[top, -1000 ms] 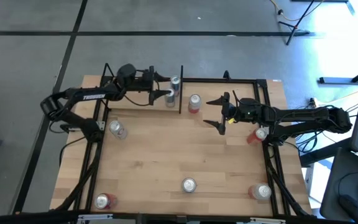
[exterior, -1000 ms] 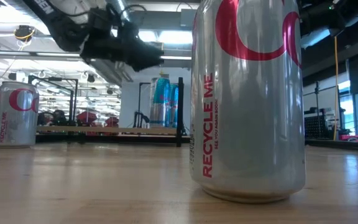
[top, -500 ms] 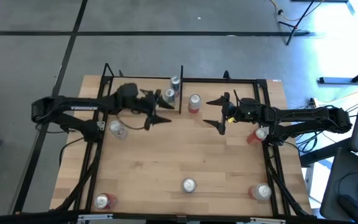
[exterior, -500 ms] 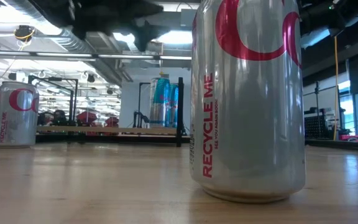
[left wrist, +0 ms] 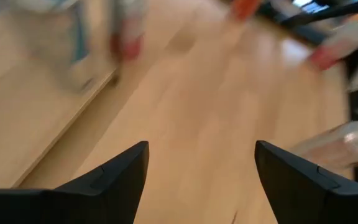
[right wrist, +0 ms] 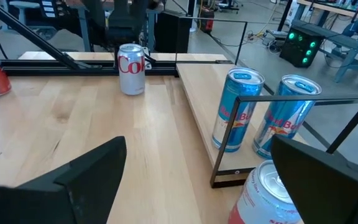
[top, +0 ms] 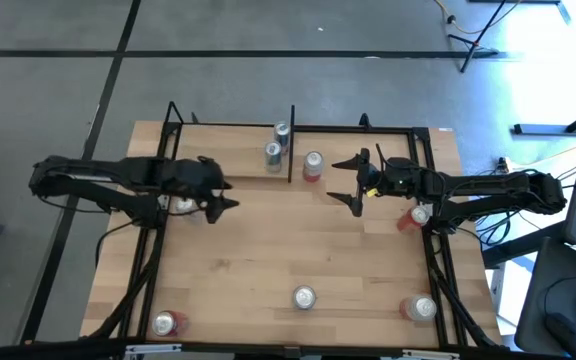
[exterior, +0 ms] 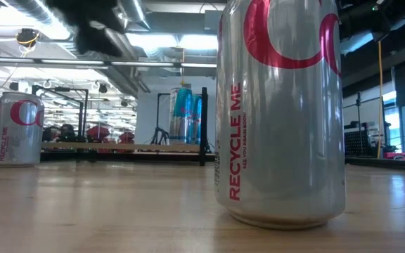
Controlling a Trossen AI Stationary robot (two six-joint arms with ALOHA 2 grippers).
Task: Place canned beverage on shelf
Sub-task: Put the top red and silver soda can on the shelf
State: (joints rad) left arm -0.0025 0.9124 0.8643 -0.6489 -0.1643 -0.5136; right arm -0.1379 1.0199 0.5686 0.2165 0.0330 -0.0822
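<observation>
Two cans [top: 277, 142] stand on the shelf [top: 228, 152] along the table's [top: 298, 245] far edge, close together at its right end. Just right of the shelf, another can [top: 313, 165] sits on the table. One can [top: 184, 206] stands at the left side, one [top: 418, 215] at the right, three [top: 303, 297] along the near edge.
</observation>
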